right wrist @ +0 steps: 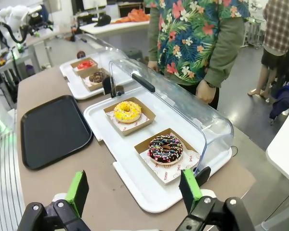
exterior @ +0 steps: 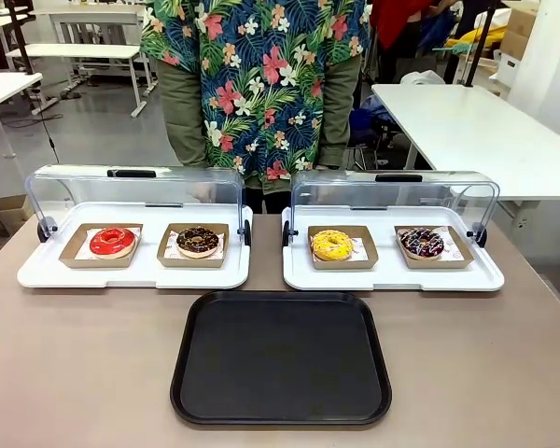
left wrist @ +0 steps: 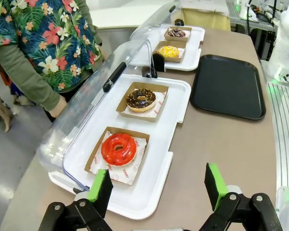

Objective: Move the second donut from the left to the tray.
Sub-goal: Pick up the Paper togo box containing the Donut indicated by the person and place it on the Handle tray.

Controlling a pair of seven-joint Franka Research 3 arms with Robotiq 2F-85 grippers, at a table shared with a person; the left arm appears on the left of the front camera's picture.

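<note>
4 ring donuts (exterior: pixel 331 245) rest in square brown cardboard holders (exterior: pixel 341 265) on 2 white trays (exterior: pixel 131 275) under raised clear lids (exterior: pixel 140 187). The chocolate-brown sprinkled donut (left wrist: pixel 141 99) lies ahead of the left gripper (left wrist: pixel 157 185), just beyond the red-glazed donut (left wrist: pixel 119 148); the flat black rectangular tray (left wrist: pixel 226 86) lies farther ahead, rightward. The left and the right gripper (right wrist: pixel 134 188) both gape wide, empty. Red print on the white liner paper (left wrist: pixel 130 169) is illegible.
</note>
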